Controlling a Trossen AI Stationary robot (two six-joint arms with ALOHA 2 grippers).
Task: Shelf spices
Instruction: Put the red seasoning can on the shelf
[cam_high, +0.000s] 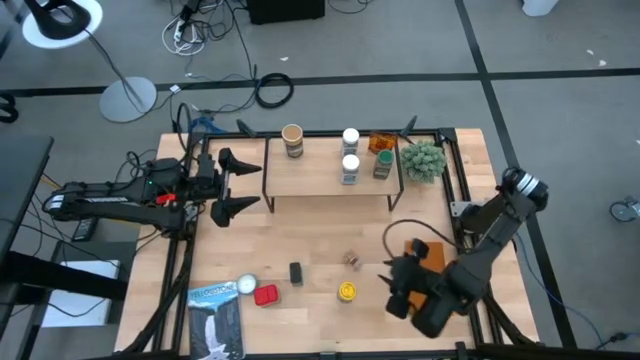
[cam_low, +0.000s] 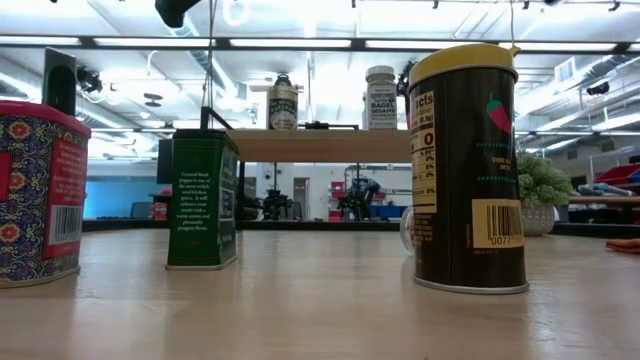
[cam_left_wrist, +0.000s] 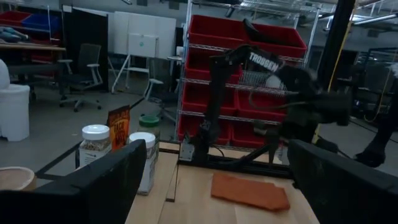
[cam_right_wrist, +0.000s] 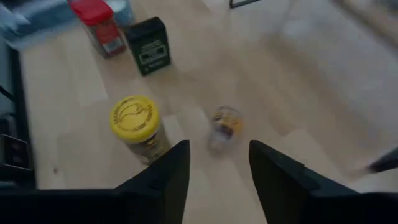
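The shelf (cam_high: 318, 181) stands at the table's far middle, with several spices on its board, among them a tan-lidded jar (cam_high: 292, 140) and two white-lidded jars (cam_high: 350, 138) (cam_high: 349, 168). On the tabletop stand a yellow-lidded jar (cam_right_wrist: 134, 121), a dark green tin (cam_right_wrist: 149, 53) and a red-lidded tin (cam_right_wrist: 99, 25). A small jar (cam_right_wrist: 225, 124) lies on its side. My right gripper (cam_high: 400, 287) hovers open above the table's near right part, just right of the yellow-lidded jar, nothing between its fingers (cam_right_wrist: 174, 171). My left gripper (cam_high: 232, 186) waits open at the shelf's left end.
An orange folded cloth (cam_high: 433, 253) lies under my right arm. A small potted plant (cam_high: 423, 160) stands at the shelf's right end. A blue-and-white booklet (cam_high: 215, 320) lies at the near left, with a pale-lidded jar (cam_high: 246, 285) beside it.
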